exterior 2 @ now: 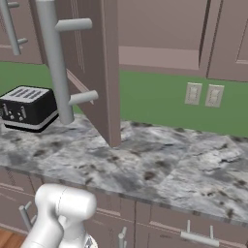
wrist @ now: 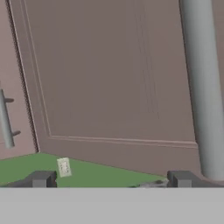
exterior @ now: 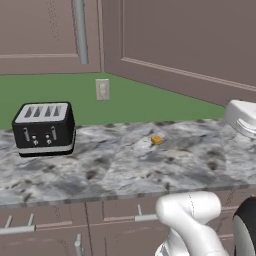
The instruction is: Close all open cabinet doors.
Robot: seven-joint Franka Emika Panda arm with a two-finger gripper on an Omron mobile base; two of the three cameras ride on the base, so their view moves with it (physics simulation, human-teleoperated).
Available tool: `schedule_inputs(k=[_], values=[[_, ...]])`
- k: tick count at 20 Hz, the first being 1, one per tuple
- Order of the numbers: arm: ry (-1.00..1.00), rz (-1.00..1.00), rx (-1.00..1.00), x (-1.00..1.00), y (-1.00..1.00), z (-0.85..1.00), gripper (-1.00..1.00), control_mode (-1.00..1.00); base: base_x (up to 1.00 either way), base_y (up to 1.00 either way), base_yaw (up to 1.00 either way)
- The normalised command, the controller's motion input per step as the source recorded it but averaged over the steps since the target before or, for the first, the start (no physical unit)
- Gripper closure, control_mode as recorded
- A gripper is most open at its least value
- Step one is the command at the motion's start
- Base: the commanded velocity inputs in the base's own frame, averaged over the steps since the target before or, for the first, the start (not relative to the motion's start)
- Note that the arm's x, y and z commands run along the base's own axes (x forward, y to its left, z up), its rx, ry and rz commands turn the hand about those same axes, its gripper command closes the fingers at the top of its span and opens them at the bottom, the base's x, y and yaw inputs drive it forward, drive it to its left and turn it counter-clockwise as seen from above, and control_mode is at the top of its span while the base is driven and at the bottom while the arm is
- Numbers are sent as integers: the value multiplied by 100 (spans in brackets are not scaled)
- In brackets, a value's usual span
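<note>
One mauve-brown cabinet door (exterior 2: pixel 94 63) stands swung out over the counter, its long silver bar handle (exterior 2: pixel 53 63) toward the right base camera. In the left base view the same open door (exterior: pixel 190 40) angles out from the wall cabinets. Left of it a closed cabinet door (exterior: pixel 45 30) lies flush, with its handle (exterior: pixel 80 30) upright. In the hand view the open door's face (wrist: pixel 105 74) is close ahead, its handle (wrist: pixel 201 87) on the right and the closed door's handle (wrist: pixel 4 118) on the left. My gripper (wrist: pixel 111 179) is open, and nothing sits between its fingertips (wrist: pixel 41 178).
A black toaster (exterior: pixel 44 129) stands on the marble counter (exterior: pixel 125 165) at the left. A small orange object (exterior: pixel 157 140) lies mid-counter. Wall outlets (exterior 2: pixel 193 93) sit on the green backsplash. More closed upper doors (exterior 2: pixel 227 34) line the back wall. Drawer fronts (exterior 2: pixel 198 232) run below the counter edge.
</note>
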Motion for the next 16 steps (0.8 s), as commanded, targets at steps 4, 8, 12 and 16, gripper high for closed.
schedule_inputs(k=[4,8,12,16], values=[[-13,-4,0,29,-4,0,-100,-100,0,0,0],[-11,-18,-2,23,0,0,-100,-100,0,0,0],[-7,-26,0,19,0,0,-100,-100,0,0,0],[0,-25,0,23,-9,-1,-100,-100,0,0,0]])
